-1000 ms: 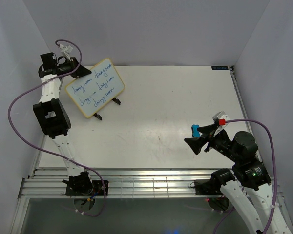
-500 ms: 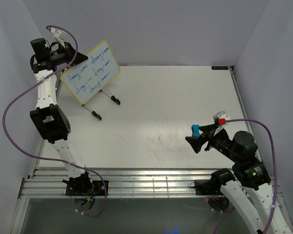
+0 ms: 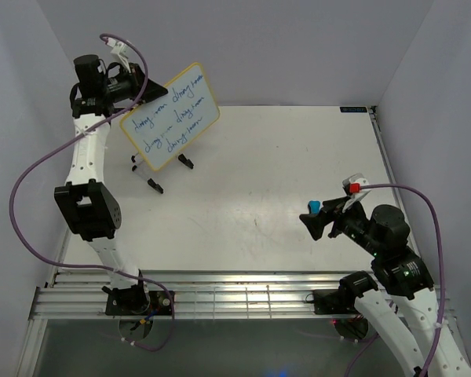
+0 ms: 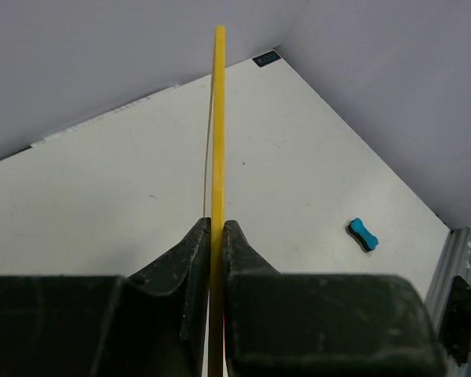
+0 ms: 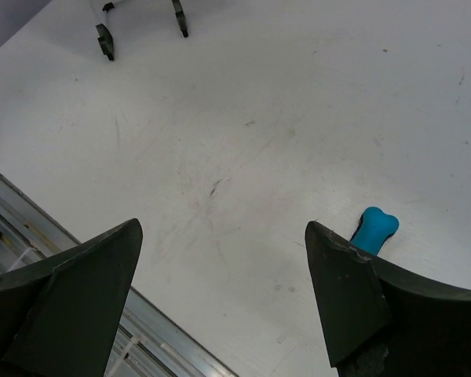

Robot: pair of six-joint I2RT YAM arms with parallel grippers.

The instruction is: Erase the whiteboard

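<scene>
a: what are the left jaws doing?

b: they pinch the yellow frame of the whiteboard point(image 4: 218, 118) at its top edge, which the wrist view shows edge-on.

a: and the right jaws?

b: spread wide and holding nothing. the blue eraser point(image 5: 374, 228) lies on the tabletop point(image 5: 243, 118) well below the fingers.

a: where is the board now?

b: at the far left, tilted, with its face point(image 3: 177, 118) turned toward the middle. compared with a second ago it sits higher and further right, because the left arm point(image 3: 90, 157) has swung it inward. i cannot tell whether its black feet point(image 3: 154, 185) touch the tabletop.

a: has anything been wiped?

b: no, three blue handwritten lines still cover it. the right arm has only edged forward, and the eraser point(image 3: 315, 206) has not moved.

a: so what does that mean?

b: i judge the board is being presented for wiping. next the right jaws need to close on the eraser. it is small and low, so the pinch could slip.
</scene>
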